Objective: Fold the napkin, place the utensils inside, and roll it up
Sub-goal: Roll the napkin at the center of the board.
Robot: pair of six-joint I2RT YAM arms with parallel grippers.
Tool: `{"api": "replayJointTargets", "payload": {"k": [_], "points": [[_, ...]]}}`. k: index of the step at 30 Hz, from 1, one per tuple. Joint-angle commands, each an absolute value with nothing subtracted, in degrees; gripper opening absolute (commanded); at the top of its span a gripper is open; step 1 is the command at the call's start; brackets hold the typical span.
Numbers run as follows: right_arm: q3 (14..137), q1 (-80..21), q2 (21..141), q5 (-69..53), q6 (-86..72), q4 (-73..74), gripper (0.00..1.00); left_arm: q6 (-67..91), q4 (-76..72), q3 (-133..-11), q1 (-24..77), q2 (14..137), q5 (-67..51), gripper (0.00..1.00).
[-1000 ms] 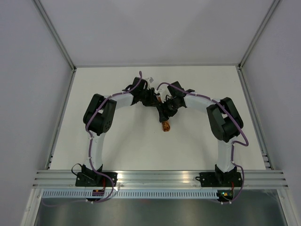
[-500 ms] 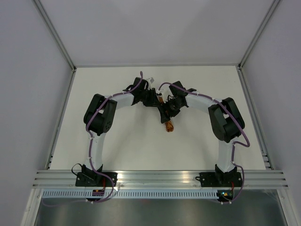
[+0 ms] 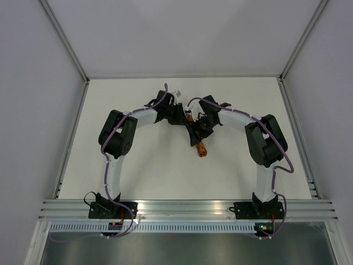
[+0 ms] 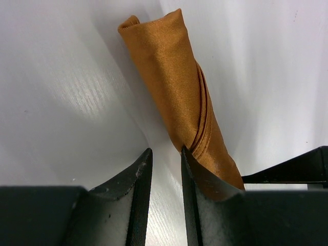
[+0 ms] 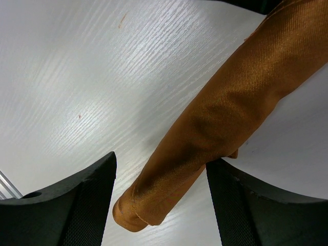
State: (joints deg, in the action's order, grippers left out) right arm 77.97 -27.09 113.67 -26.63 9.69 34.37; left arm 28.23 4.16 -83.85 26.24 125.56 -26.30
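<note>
So the setup is a plain white desk (image 3: 143, 165) boxed in by pale walls (image 3: 33, 110), with a metal rail (image 3: 187, 207) along the near edge and purple cables (image 3: 105, 146) running up both arms. From above, the two arms meet over the middle of the desk and cover most of the action, so only the near end of the napkin (image 3: 201, 149) pokes out below them. It's rolled into a tight orange-brown tube lying flat on the desk. The left end effector (image 4: 165, 151) is barely parted, with just a thin strip of bare desk showing between its fingers and nothing in that gap. The roll runs up against the outer side of one finger (image 4: 205, 200), and I can't tell how hard it presses. The right end effector (image 5: 161, 161) is spread wide and straddles the roll near its end. One finger (image 5: 236, 205) looks to be touching the cloth, while the other (image 5: 82, 205) sits clear of it, so it isn't pinching anything.
</note>
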Motion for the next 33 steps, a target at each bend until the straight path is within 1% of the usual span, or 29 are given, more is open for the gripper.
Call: {"api": "replayJointTargets", "payload": {"k": [1, 22, 28, 33], "points": [[79.9, -26.6, 112.9, -24.9, 6.9, 38.4, 0.76, 26.1, 5.8, -85.5, 26.5, 127.1, -27.2, 0.34], [85.8, -26.2, 113.7, -20.7, 2.9, 39.7, 0.75, 25.3, 6.6, -86.0, 26.6, 127.4, -27.4, 0.34], [86.8, -25.0, 113.8, -21.3, 3.1, 39.9, 0.75, 24.8, 6.8, -85.9, 26.5, 126.1, -26.6, 0.37], [87.4, -23.6, 113.7, -21.8, 3.0, 39.6, 0.73, 24.4, 7.4, -87.0, 26.5, 125.4, -26.6, 0.37]]}}
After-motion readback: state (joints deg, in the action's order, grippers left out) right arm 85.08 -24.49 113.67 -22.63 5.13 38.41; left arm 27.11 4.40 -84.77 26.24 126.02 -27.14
